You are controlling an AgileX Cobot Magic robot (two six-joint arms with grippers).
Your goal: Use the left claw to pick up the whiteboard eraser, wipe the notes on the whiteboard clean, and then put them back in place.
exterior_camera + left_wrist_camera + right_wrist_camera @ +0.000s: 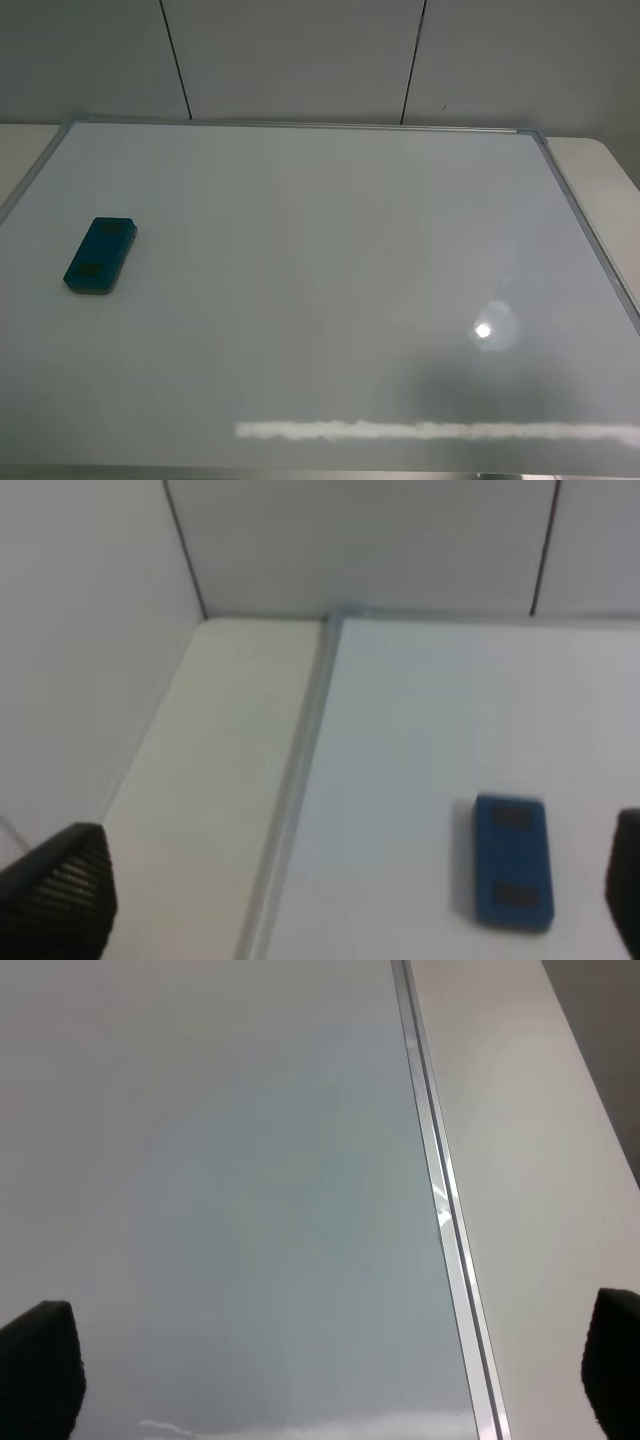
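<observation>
The teal-blue whiteboard eraser (101, 255) lies flat on the left part of the whiteboard (330, 280), and it also shows in the left wrist view (513, 860). No red notes show on the board in any view. My left gripper (340, 920) is open and empty; its fingertips (55, 895) sit wide apart, above the board's left frame, short of the eraser. My right gripper (325, 1380) is open and empty above the board's right side. Neither arm shows in the exterior high view.
The board's silver frame (585, 225) runs along its edges; the left edge (295, 780) and the right edge (445, 1220) show in the wrist views. A pale tabletop (210, 760) borders the board. A panelled wall (300, 55) stands behind.
</observation>
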